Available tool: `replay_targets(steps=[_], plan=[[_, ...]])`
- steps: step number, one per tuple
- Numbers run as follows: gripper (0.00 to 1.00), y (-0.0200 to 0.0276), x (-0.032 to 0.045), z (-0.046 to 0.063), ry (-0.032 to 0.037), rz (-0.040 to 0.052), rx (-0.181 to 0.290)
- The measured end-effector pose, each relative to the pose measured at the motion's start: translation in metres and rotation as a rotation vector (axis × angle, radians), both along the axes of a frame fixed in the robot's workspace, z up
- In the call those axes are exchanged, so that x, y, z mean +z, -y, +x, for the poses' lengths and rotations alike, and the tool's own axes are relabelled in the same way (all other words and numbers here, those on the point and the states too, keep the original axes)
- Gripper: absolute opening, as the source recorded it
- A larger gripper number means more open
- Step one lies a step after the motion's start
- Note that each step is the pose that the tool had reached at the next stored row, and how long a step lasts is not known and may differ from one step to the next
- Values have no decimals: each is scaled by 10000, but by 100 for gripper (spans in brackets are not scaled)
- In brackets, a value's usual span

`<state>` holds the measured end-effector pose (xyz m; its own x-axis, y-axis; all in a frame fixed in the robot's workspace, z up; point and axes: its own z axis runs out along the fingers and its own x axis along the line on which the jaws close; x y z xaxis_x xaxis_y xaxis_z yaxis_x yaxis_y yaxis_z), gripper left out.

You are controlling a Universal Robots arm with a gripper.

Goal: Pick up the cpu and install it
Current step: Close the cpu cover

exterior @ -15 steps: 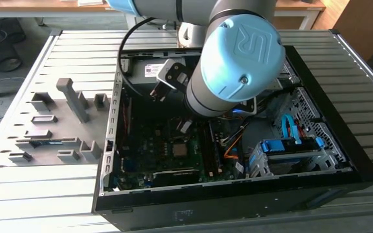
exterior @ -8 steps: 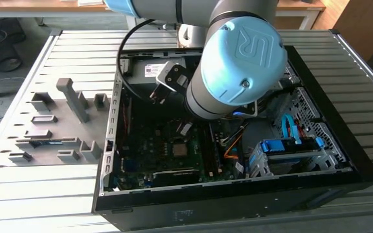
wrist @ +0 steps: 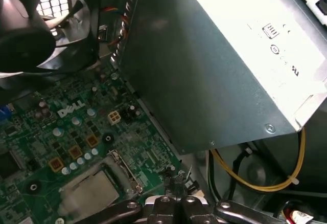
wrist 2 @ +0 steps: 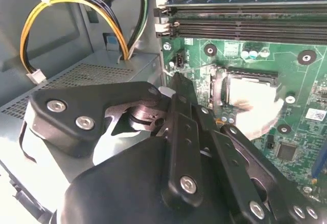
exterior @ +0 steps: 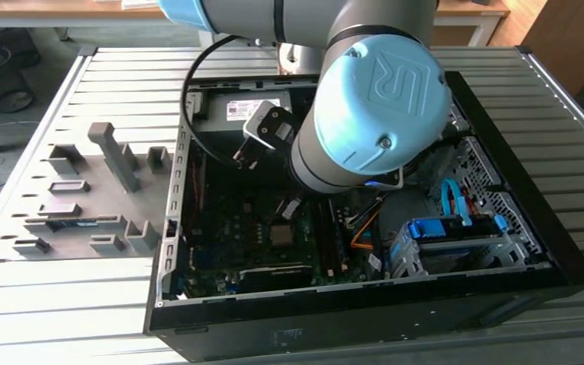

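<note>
The hand (wrist: pixel 175 200) sits low in the first wrist view, its two black fingers drawn together with nothing between them. It hangs over the edge of the green motherboard (wrist: pixel 66 127), next to the socket. The cpu (wrist: pixel 90 193) lies flat in that socket, dull silver side up, near the fingers but clear of them. Above it rises the big grey power-supply box (wrist: pixel 214 65), a yellow cable (wrist: pixel 258 184) looping under its corner. A black fan (wrist: pixel 43 27) stands at the far end of the board.

In the second wrist view, the hand (wrist 2: pixel 177 82) shows as a mass of black linkage ending in a narrow closed tip. The tip points at the board just beside the socket. The cpu (wrist 2: pixel 249 92) gleams pale in its metal frame, apart from the tip. Long memory slots (wrist 2: pixel 245 14) run across the board beyond it. A bundle of yellow and black wires (wrist 2: pixel 76 3) arches over the perforated grey box on the other side.

In the exterior view, the arm (exterior: pixel 373 99), with its pale blue cap, reaches down into the open computer case (exterior: pixel 373 308), which lies on a slatted bench (exterior: pixel 79 319). The cpu (exterior: pixel 284 232) is a small grey square on the board below the wrist. On the exterior view's left, a grey fixture plate (exterior: pixel 84 194) carries several plastic blocks.
</note>
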<state>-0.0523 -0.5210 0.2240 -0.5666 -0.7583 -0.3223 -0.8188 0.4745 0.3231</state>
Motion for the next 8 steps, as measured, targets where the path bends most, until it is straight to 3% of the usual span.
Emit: replay_targets(steps=[4,8], plan=[[10,16,14,0,0,1,0],[10,23,85,0,0,1,0]])
